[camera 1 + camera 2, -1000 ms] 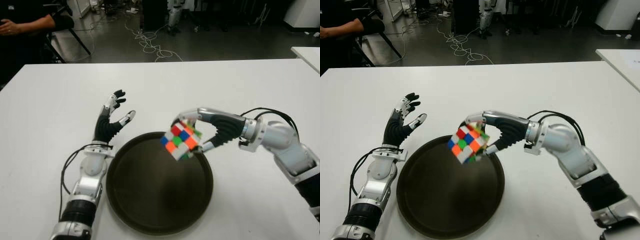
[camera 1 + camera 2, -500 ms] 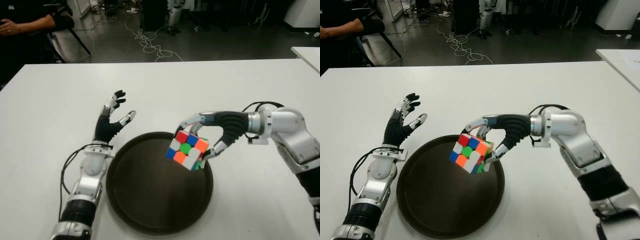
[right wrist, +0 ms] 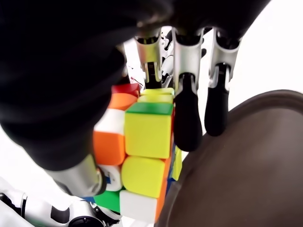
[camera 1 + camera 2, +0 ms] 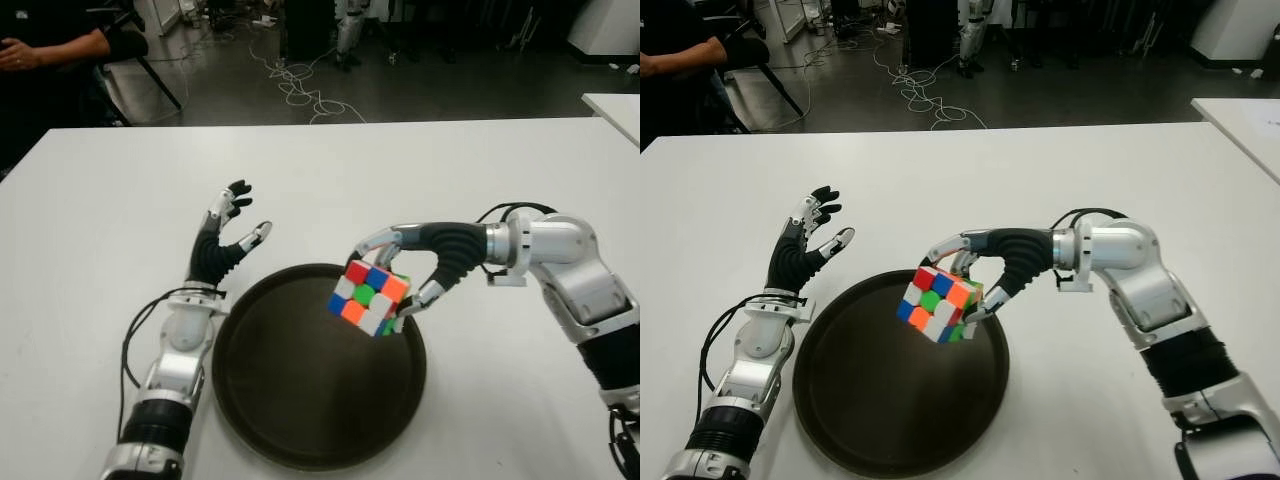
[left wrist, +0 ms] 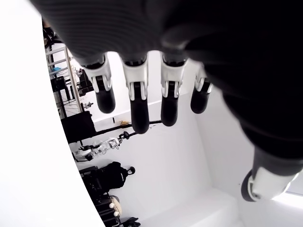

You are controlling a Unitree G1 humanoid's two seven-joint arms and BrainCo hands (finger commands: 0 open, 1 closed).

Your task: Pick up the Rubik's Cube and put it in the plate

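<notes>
I am looking forward and down through both head eyes, slightly offset, sharing the white table [image 4: 90, 200] and dark plate [image 4: 300, 420] toward six o'clock, while each wrist camera is peering close past its own fingers, the right one [image 3: 187, 118] catching the plate's rim.

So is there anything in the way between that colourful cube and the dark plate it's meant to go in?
Nothing visible. The right hand holds the Rubik's Cube above the far right part of the plate, whose surface looks bare. The open left hand shows beyond the plate's left rim, off to the side.
</notes>
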